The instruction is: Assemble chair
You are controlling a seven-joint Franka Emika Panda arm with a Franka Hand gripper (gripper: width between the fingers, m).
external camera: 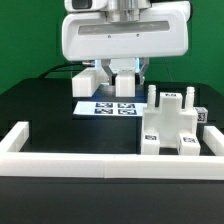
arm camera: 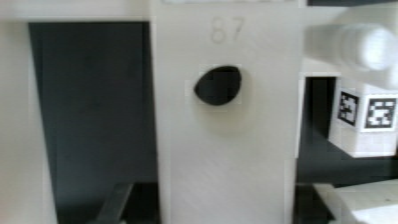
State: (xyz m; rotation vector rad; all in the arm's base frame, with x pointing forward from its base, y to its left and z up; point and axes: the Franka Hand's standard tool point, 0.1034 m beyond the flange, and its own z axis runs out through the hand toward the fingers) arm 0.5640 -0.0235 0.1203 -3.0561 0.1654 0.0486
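Long white border rail [external camera: 100, 160] up front — behind it the two-finger gripper [external camera: 112, 85] pinches a flat matte-white holed chair plank [arm camera: 222, 150].

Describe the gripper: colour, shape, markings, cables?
Gripper: wide, rounded, glossy white housing with a dark-grey fitting on top; the fingers below look grey and angled inward. No markings legible. A thin dark cable seems to trail off on the exterior view's left.
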